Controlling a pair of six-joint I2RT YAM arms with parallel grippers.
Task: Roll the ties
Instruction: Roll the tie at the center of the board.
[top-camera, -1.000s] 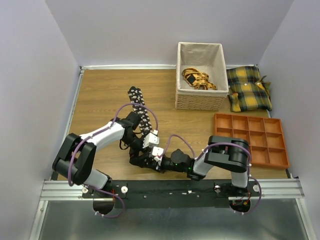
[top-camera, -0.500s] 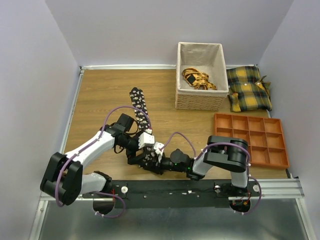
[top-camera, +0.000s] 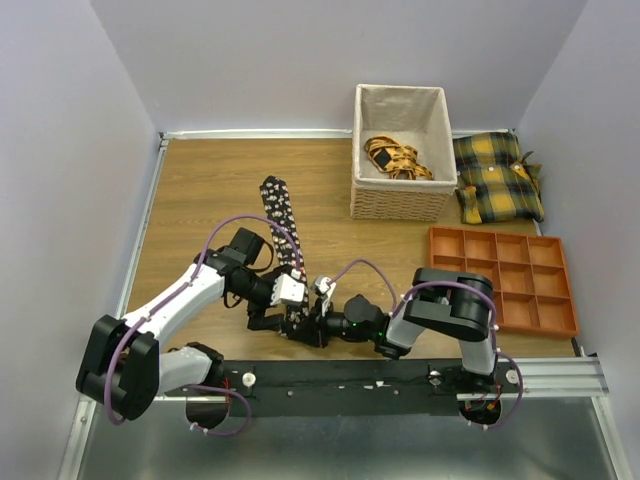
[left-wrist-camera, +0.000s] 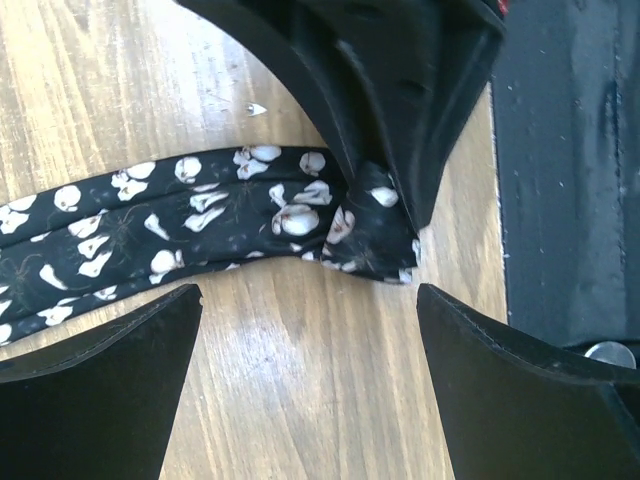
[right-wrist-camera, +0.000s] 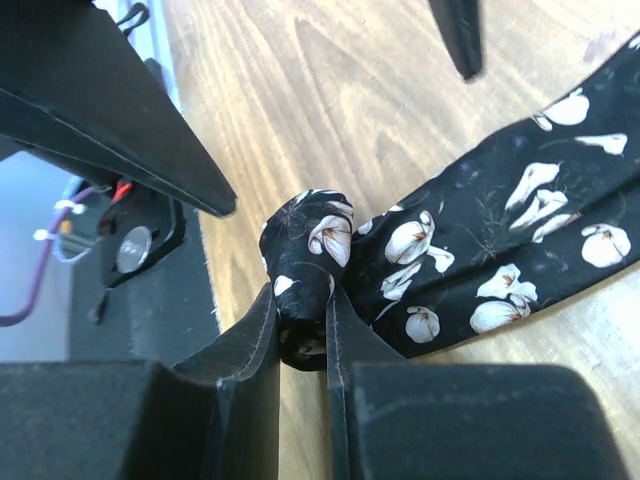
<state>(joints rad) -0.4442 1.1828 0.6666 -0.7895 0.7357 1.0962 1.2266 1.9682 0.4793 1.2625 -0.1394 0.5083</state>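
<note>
Black flowered tie end is pinched by the right gripper at lower centre; left gripper gapes wide.

Left arm and right arm: links were white and black, cables purple; left gripper bore black wedge-shaped fingers.

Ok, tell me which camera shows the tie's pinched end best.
Right wrist: the tie has its end bunched and clamped in the right gripper. Left wrist shows that end partly hidden behind a black finger, with the open left gripper beside it. The top view shows the strip, its near end hidden under the grippers.
</note>
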